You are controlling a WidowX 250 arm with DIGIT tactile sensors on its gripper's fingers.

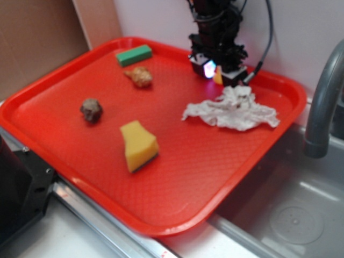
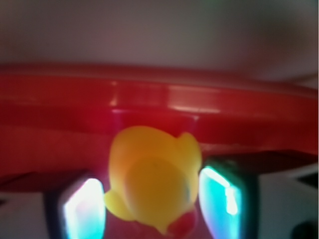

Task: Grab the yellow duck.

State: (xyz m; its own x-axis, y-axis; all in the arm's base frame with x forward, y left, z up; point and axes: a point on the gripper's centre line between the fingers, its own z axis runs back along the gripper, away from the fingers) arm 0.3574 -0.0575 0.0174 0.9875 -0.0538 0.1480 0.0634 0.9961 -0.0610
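Observation:
The yellow duck fills the gap between my two lit fingertips in the wrist view, beak down, touching the pads on both sides. From outside, only a sliver of the duck shows between the black fingers. My gripper is down at the back of the red tray, close to its far rim, and is shut on the duck.
On the tray lie a yellow wedge sponge, a green block, a tan lump, a dark brown lump and a crumpled white paper towel just in front of the gripper. A grey faucet and sink are at right.

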